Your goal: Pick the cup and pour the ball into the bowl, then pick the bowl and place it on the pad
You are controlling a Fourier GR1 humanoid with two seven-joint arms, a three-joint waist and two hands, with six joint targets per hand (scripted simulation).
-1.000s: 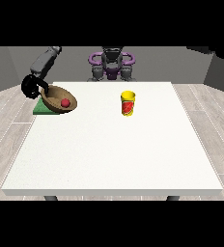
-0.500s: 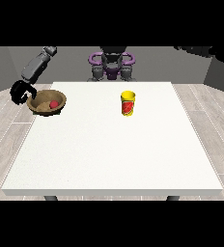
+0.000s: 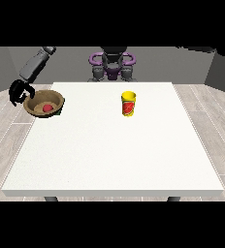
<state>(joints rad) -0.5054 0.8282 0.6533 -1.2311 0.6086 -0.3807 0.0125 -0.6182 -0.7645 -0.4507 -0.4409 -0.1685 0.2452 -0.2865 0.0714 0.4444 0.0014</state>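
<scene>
Brown bowl [image 3: 44, 103] at the counter's corner on the view's left, just beside the black hand [image 3: 18, 91] at the view's left and on its counter-ward side; overhanging the counter's edge there, rim toward the hand; tilted a little toward the camera; red ball [image 3: 47, 108] lying inside it, near the bottom. A sliver of green pad [image 3: 59, 111] peeking out from under the bowl on the side away from the hand; mostly hidden by the bowl. Hand itself hanging off the counter's edge, over the floor, at the end of a grey forearm [image 3: 35, 65] slanting down from above; fingers curved downward around an empty gap, nothing between them; whether a fingertip touches the bowl's rim cannot be told.

Yellow cup [image 3: 128, 104] with a red label standing upright well apart from that hand, farther across the counter toward the view's right, nearer the middle; nothing touching it.

White counter [image 3: 114, 155] stretching from the hand toward the camera; robot's torso [image 3: 112, 64] behind its far edge, purple rings at the shoulders; no second hand showing at the view's right.
</scene>
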